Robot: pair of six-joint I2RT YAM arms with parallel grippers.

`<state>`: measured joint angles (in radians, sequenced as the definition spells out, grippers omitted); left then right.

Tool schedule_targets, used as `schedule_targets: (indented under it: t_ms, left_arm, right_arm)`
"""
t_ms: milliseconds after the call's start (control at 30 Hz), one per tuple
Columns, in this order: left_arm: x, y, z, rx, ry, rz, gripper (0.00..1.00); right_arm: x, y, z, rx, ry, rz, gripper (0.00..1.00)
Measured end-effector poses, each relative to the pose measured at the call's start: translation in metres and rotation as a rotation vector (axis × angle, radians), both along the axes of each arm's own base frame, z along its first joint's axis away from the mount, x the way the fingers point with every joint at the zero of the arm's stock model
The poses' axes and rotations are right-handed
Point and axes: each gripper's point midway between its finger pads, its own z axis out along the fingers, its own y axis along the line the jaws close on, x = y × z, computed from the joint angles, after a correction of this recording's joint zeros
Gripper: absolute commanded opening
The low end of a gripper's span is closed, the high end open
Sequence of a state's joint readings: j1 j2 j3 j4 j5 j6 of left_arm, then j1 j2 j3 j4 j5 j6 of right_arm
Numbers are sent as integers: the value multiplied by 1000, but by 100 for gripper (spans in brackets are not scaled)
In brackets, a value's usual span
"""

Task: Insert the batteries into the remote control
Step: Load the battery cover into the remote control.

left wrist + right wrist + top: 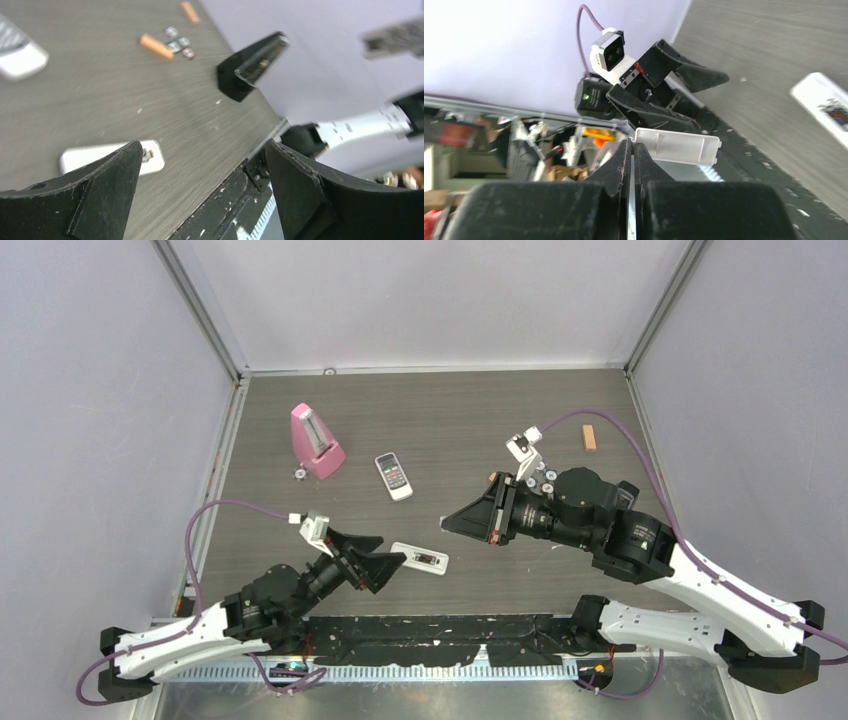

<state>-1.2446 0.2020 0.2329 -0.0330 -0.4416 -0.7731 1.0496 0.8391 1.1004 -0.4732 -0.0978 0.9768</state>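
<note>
Dark wood-look table [480, 420], grey walls. The long thin white remote control [420, 558] lies flat near the front edge, back up. Its bay [429, 560] is open w/ dark bits inside, maybe the batteries, too small to tell. Left gripper [392, 548] is wide and empty, just beside it. Right gripper [632, 150] pinches a flat white plastic lid [676, 146] in the air. Best way, I think: L steadies the remote, R slides the lid on flat & slow.

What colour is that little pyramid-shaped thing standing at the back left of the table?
The pyramid is pink. It shows best in the overhead view.
</note>
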Motion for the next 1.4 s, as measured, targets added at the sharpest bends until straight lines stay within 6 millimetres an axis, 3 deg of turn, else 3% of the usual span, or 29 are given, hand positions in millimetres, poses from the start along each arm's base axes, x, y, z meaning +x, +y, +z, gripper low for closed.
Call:
schedule_targets:
  t_ms: [33,67,333,433,733,1100,1267,1400]
  left_arm:
    - [-7,-3,20,2,-119,-59,92]
    - [-8,-4,24,1,-140,-68,92]
    - [-39,-29,118,139,-637,-308,91]
    - [-48,-40,139,147,-777,-367,91]
    - [-55,-57,151,157,-957,-410,90]
    - [-56,-71,170,47,-937,-407,85]
    - [-58,-75,171,3,-881,-421,72]
    - [-58,-78,171,-14,-850,-429,55]
  right_arm:
    - [-4,3,4,31,20,19,5]
    - [-7,6,6,55,39,33,5]
    - [-27,21,28,195,168,144,5]
    - [-30,23,34,223,186,167,5]
    - [-38,28,48,278,221,222,5]
    - [-44,31,66,363,224,272,5]
    - [-43,32,64,371,221,274,5]
    - [-43,33,60,368,225,273,5]
